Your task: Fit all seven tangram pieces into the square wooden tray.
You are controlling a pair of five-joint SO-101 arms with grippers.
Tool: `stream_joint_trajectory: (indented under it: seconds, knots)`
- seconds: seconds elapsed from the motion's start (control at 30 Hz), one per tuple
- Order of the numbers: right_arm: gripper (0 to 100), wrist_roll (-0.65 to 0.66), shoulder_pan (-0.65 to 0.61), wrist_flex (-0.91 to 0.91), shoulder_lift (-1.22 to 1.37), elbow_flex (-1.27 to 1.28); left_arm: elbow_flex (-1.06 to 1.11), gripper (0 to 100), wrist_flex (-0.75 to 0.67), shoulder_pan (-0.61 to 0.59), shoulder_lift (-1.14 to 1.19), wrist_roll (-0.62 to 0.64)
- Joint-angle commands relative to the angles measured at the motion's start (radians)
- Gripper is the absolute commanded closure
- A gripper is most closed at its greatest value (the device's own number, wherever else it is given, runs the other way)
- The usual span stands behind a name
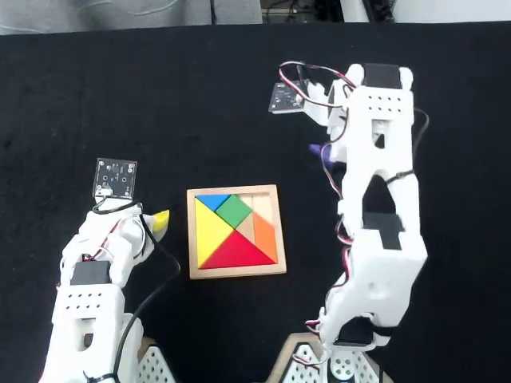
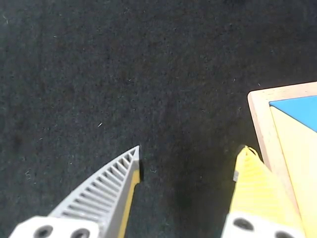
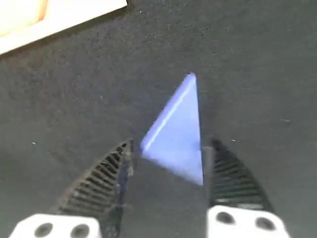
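Observation:
The square wooden tray (image 1: 236,271) lies mid-table and holds blue, green, yellow, red, orange and pale pieces packed together. Just left of the tray's far-left corner hangs my left gripper (image 2: 190,148), open over bare cloth with nothing between its grey and yellow fingers. My right gripper (image 1: 319,152) is behind and to the right of the tray. It is open over a small purple triangle (image 3: 176,139), which sits tilted between the dark fingers (image 3: 230,178). An edge of the tray (image 3: 59,25) shows beyond it.
Black cloth covers the whole table. The white right arm (image 1: 383,207) stretches along the tray's right side; the left arm (image 1: 92,287) lies at the lower left. Both arm bases stand at the front edge. Open cloth lies behind and to the left of the tray.

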Motion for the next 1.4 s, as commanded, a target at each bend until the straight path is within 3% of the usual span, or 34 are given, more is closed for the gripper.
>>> stream_joint_trajectory:
  seconds: [0.0,0.17,0.23,0.3,0.37,0.43,0.5,0.63,0.77,0.97,1.17,1.37]
  knots:
    - [67.8,0.078,-0.025,0.037,-0.097,0.025,-0.004,70,-0.015,-0.002,-0.017,0.003]
    - [66.3,0.107,-0.052,0.032,-0.177,0.120,-0.004,70,-0.015,-0.002,-0.017,0.003]
    - [70.1,0.081,-0.018,0.020,-0.205,0.122,-0.004,70,-0.015,-0.002,-0.017,0.003]
    - [81.7,0.000,0.026,-0.035,-0.219,0.131,-0.004,70,-0.015,-0.002,-0.018,0.002]
    - [99.4,-0.146,0.084,-0.100,-0.202,0.133,-0.004,70,-0.015,-0.002,-0.018,0.002]
    - [93.6,-0.331,0.133,-0.130,-0.166,0.165,-0.004,70,-0.015,-0.002,-0.018,0.002]
    - [95.3,-0.463,0.152,-0.138,-0.111,0.237,-0.004,70,-0.015,-0.002,-0.018,0.002]
    - [98.8,-0.563,0.133,-0.190,0.041,0.372,-0.004,70,-0.014,-0.002,-0.018,0.002]
    - [98.7,-0.657,0.135,-0.310,0.177,0.325,-0.004,70,-0.014,-0.002,-0.018,0.002]
    - [98.7,-0.735,0.100,-0.313,0.308,0.074,-0.004,70,-0.014,-0.002,-0.017,0.002]
    - [98.7,-0.764,-0.052,-0.311,0.381,-0.116,-0.004,70,-0.014,-0.002,-0.017,0.002]
    - [98.7,-0.753,-0.107,-0.123,0.363,-0.297,-0.004,70,-0.014,-0.004,-0.017,0.006]
